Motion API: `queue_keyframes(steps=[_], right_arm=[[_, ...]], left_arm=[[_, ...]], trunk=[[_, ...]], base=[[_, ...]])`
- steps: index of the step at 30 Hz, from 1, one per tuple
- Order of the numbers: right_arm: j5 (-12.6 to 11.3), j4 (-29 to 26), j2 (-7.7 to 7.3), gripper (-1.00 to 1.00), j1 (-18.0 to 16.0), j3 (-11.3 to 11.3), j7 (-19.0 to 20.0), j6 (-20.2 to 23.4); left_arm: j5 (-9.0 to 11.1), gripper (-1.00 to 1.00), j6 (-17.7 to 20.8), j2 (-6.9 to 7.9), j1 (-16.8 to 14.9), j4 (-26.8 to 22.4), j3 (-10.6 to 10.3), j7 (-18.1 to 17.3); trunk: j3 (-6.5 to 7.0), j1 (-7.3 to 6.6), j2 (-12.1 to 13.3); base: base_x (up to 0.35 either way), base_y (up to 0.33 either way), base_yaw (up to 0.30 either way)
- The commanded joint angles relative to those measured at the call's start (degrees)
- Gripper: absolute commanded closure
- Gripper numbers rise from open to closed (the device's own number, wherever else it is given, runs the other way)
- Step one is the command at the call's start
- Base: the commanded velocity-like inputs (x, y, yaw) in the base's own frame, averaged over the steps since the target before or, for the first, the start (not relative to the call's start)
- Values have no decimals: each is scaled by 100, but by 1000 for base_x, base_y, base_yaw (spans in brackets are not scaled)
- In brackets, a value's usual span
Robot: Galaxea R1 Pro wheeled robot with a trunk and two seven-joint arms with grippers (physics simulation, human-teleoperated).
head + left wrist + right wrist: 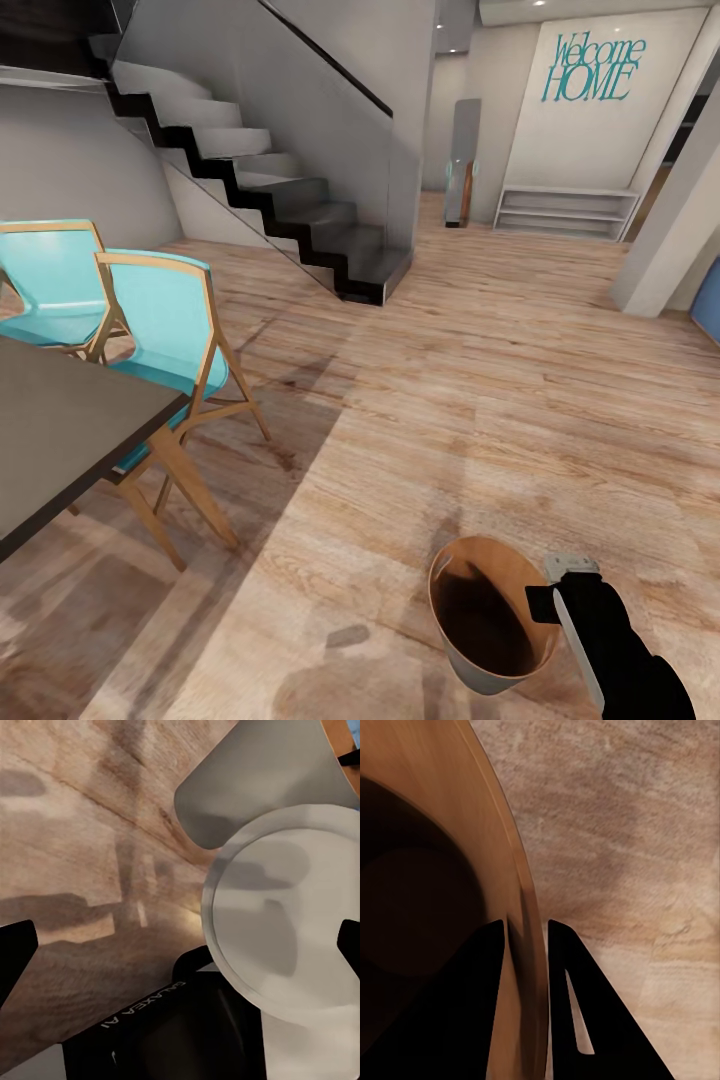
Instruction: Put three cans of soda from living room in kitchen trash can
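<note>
The tash can [486, 684] hangs just above the wood floor at the lower right of the head view, tilted, copper-brown inside and pale grey outside. Nothing lies inside it. My right gripper [552, 600] is shut on its rim. In the right wrist view the right gripper [526, 934] has one black finger [472, 1012] inside the tash can [442, 817] and the other outside. The left wrist view looks down at the wood floor and the tash can's grey outer side. My left gripper [180, 945] stands open, its fingertips [15, 952] wide apart and holding nothing. The cans of soda are out of view.
A dark table [60, 430] with two turquoise chairs [165, 320] stands at the left. A black staircase [290, 205] rises at the back. A white shelf [565, 210] sits under a "Welcome HOME" wall, and a pillar [670, 240] stands at the right. Wood floor [470, 400] stretches ahead.
</note>
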Motion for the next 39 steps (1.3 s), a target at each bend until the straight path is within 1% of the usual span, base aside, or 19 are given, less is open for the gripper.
queue_keyframes(steps=[1,13,39], right_arm=[[-46,-1,0,100,-1,2,0,-2],[-46,-1,0,100,-1,2,0,-2],[-46,1,0,100,-1,2,0,-3]], left_arm=[[0,-100,0,0,0,0,0,0],[0,-100,0,0,0,-1,0,0],[-1,-100,0,0,1,3,0,0]], trunk=[[0,0,0],[18,0,0],[252,0,0]], base=[[0,0,0],[0,0,0],[0,0,0]])
